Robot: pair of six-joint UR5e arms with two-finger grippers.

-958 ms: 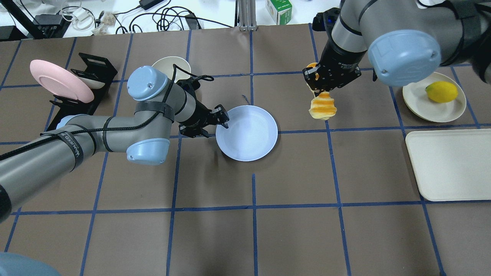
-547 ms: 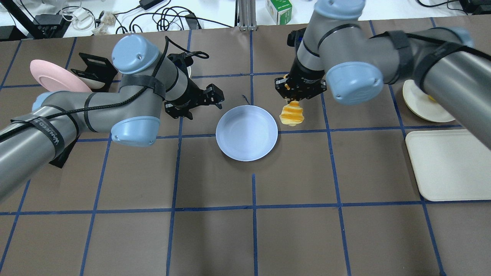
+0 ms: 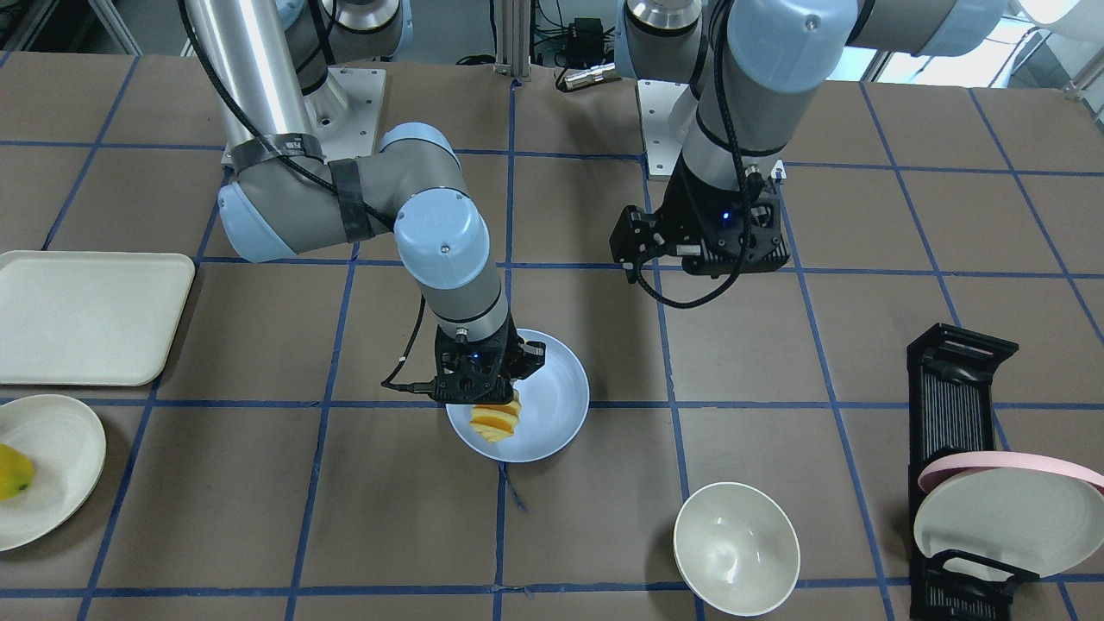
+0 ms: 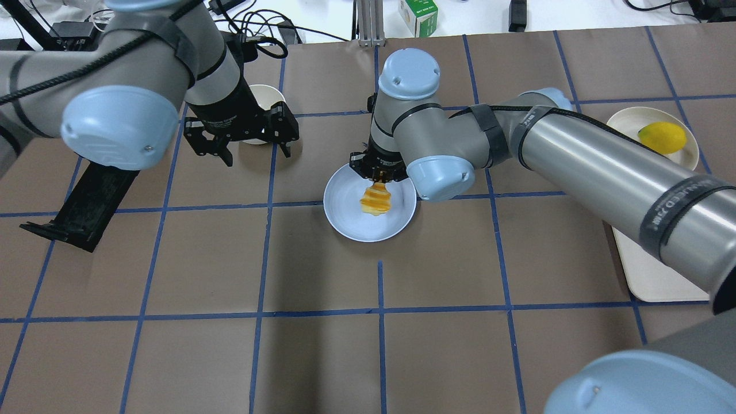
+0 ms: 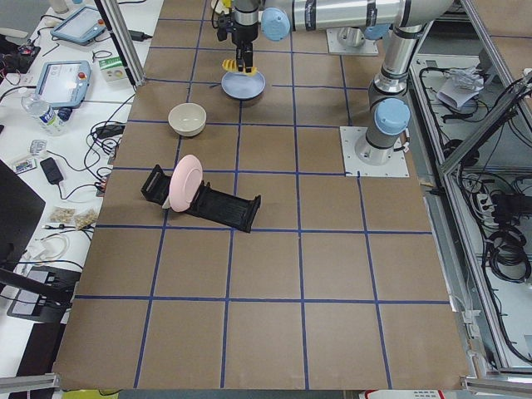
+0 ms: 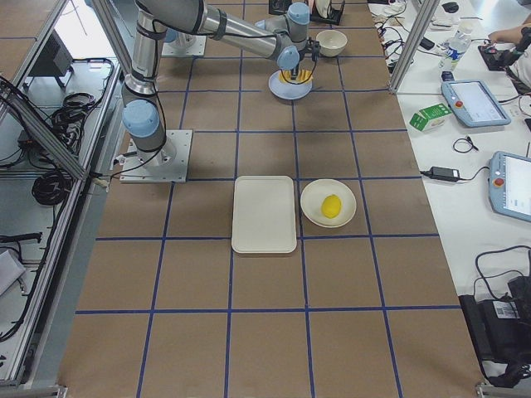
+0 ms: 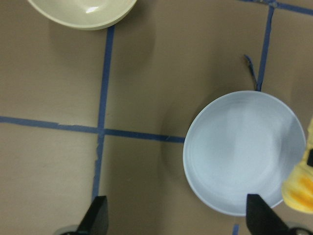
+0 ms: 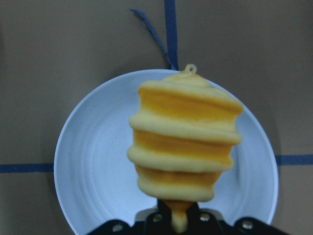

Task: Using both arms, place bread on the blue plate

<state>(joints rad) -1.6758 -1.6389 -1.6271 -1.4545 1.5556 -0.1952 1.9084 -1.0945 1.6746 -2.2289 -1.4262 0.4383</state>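
Observation:
My right gripper [image 4: 376, 177] is shut on one end of the bread [image 4: 375, 199], a ridged yellow and orange loaf. The loaf hangs from the fingers over the blue plate [image 4: 345, 221]. In the front view the bread [image 3: 495, 420] is over the plate's [image 3: 561, 388] left part, below the right gripper [image 3: 479, 392]. The right wrist view shows the bread [image 8: 185, 142] in front of the plate [image 8: 93, 161]. My left gripper [image 4: 256, 155] is open and empty, raised to the plate's left. Its wrist view has the plate [image 7: 244, 152] off to the right.
A white bowl [image 3: 736, 548] stands near the left gripper. A black dish rack [image 3: 957, 431] holds a pink plate [image 3: 1009, 470]. On the right side are a cream tray [image 4: 650, 270] and a lemon [image 4: 662, 137] on a cream plate [image 4: 624, 123].
My right arm carried the bread leftward, from beside the plate to over it. My left gripper drew back from the plate's rim to the left and rose.

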